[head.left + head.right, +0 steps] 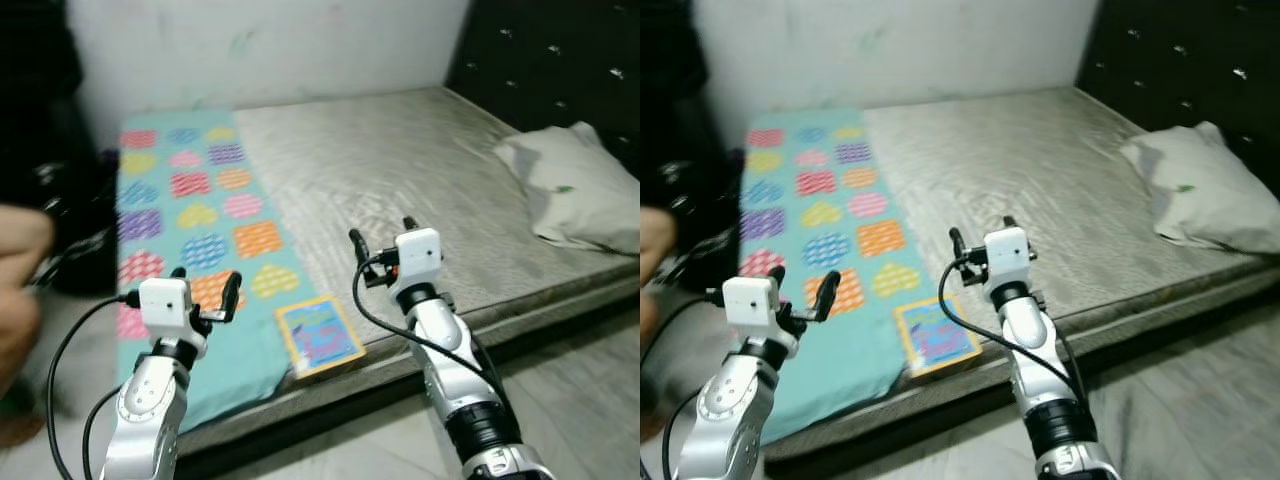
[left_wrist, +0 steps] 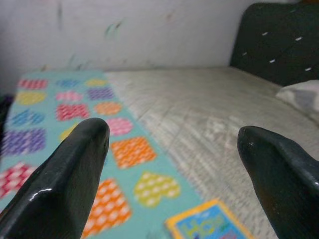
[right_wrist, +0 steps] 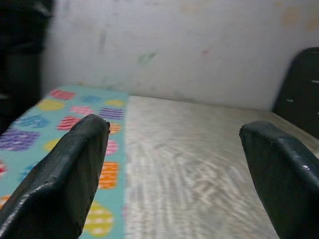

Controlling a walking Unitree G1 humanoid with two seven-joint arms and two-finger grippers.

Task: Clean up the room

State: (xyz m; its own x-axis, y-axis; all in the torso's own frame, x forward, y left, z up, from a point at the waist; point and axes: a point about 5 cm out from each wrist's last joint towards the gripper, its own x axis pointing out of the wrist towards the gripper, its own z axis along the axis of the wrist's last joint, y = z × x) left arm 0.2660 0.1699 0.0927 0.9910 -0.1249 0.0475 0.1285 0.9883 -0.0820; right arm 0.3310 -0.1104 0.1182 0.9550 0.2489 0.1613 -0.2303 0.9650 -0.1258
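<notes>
A bed with a grey mattress (image 1: pixel 400 170) stands before me. A teal blanket (image 1: pixel 190 215) patterned with coloured hearts covers its left part. A colourful book (image 1: pixel 319 336) with a yellow border lies at the mattress's front edge, half on the blanket. My left gripper (image 1: pixel 205 290) hovers open over the blanket's near end, left of the book. My right gripper (image 1: pixel 382 240) is open above the mattress, just right of and beyond the book. A white pillow (image 1: pixel 570 185) lies at the right by the dark headboard (image 1: pixel 560 60).
A person's bare leg shows blurred at the left edge. Dark bags or clothes (image 1: pixel 70 230) sit on the floor left of the bed. A white wall (image 1: pixel 260 50) backs the bed. Grey floor (image 1: pixel 570 380) runs along the front right.
</notes>
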